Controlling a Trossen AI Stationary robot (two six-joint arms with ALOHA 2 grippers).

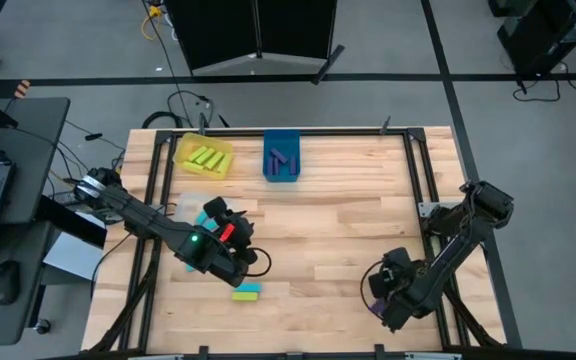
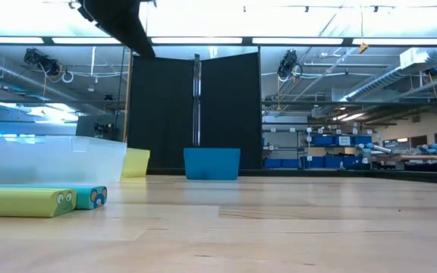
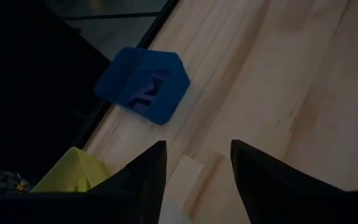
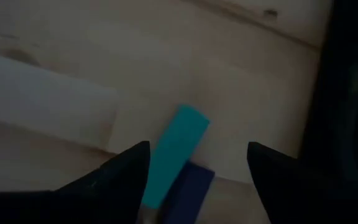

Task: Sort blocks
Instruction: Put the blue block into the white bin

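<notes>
My left gripper (image 1: 230, 222) (image 3: 197, 162) is open and empty, raised above the table beside the clear bin (image 1: 193, 203). My right gripper (image 1: 378, 295) (image 4: 197, 162) is open, low at the table's near right. A teal block (image 4: 176, 152) and a dark purple block (image 4: 188, 193) lie flat on the table between its fingers; the arm mostly hides them in the high view. A lime block (image 1: 245, 296) (image 2: 25, 202) and another teal block (image 1: 247, 287) (image 2: 89, 196) lie side by side near the front edge, below the left gripper. Lime blocks lie in the yellow bin (image 1: 204, 157), purple ones in the blue bin (image 1: 282, 158).
The yellow bin (image 2: 136, 162) and blue bin (image 2: 212, 163) (image 3: 145, 84) stand at the far edge, and the clear bin (image 2: 51, 159) at the left holds teal blocks. Black frame rails run along the table's left and right sides. Bare wood lies between the two arms.
</notes>
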